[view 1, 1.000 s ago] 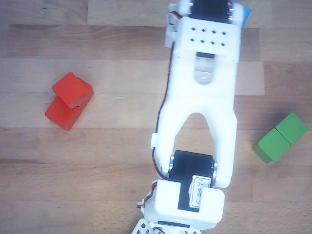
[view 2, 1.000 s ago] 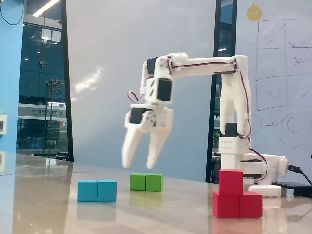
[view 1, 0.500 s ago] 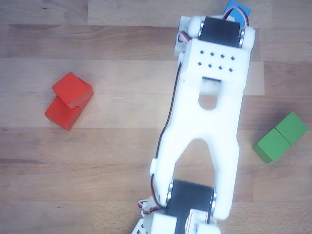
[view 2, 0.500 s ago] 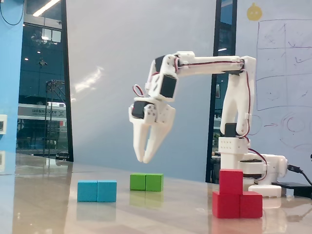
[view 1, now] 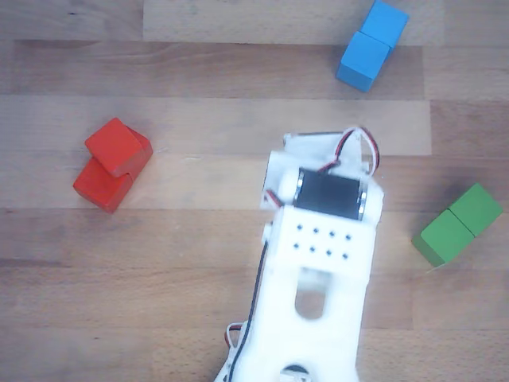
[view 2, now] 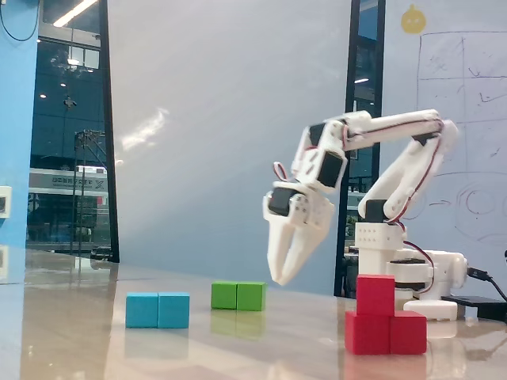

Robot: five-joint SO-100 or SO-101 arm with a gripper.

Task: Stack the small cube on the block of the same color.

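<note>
Fixed view: small cube (view 2: 375, 294) right of pincer (view 2: 278, 277)

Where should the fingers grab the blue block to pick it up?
Judging from both views, come from straight above and close the fingers across the narrow width of the blue block, at its middle seam. It lies flat and alone on the table, with both long sides free, so a centred grip should keep it level.

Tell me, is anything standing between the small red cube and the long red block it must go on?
Nothing visible does. The small red-orange cube already sits on the red-orange oblong block, toward one end of it. The white two-finger gripper hangs apart above the wooden table, empty.
</note>
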